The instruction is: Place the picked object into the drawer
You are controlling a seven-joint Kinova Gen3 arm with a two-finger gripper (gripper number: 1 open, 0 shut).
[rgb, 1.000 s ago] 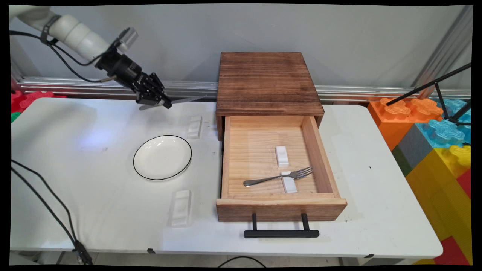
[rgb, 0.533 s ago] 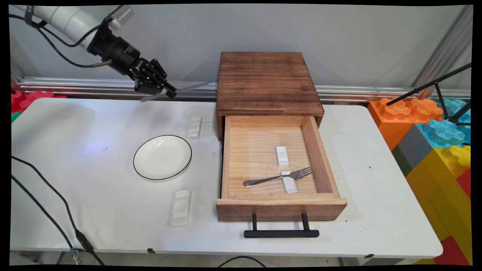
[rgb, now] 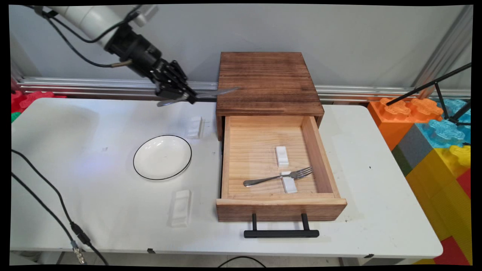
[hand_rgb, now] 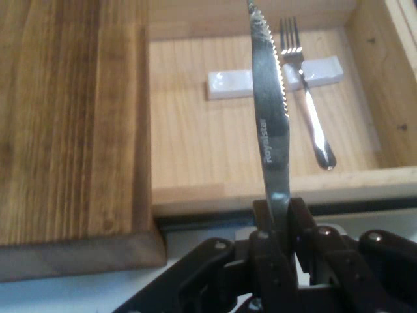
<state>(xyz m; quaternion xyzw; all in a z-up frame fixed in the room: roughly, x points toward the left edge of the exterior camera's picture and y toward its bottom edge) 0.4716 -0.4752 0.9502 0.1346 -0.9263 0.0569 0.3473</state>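
Note:
My gripper (rgb: pixel 186 97) (hand_rgb: pixel 280 218) is shut on a steel table knife (rgb: pixel 211 93) (hand_rgb: pixel 268 117), held by its handle, blade pointing right toward the wooden drawer box (rgb: pixel 266 82). It hovers above the table's back, just left of the box. The blade tip reaches over the box's left edge. Below in the open drawer (rgb: pixel 241 158) (hand_rgb: pixel 195 150) lie a fork (rgb: pixel 276 176) (hand_rgb: pixel 309 111), resting across a white rest (rgb: pixel 289 182) (hand_rgb: pixel 322 70), and a second white rest (rgb: pixel 281 156) (hand_rgb: pixel 228 83).
A white plate (rgb: pixel 162 157) with a dark rim sits left of the drawer. Two more white rests (rgb: pixel 194 127) (rgb: pixel 180 207) lie behind and in front of it. The drawer's black handle (rgb: pixel 281 233) juts toward the table's front. Coloured blocks (rgb: pixel 433 128) stand at the right.
The gripper with the knife has risen slightly and moved right, from left of the plate's far side up to the box's left edge. The blade now overlaps the box top.

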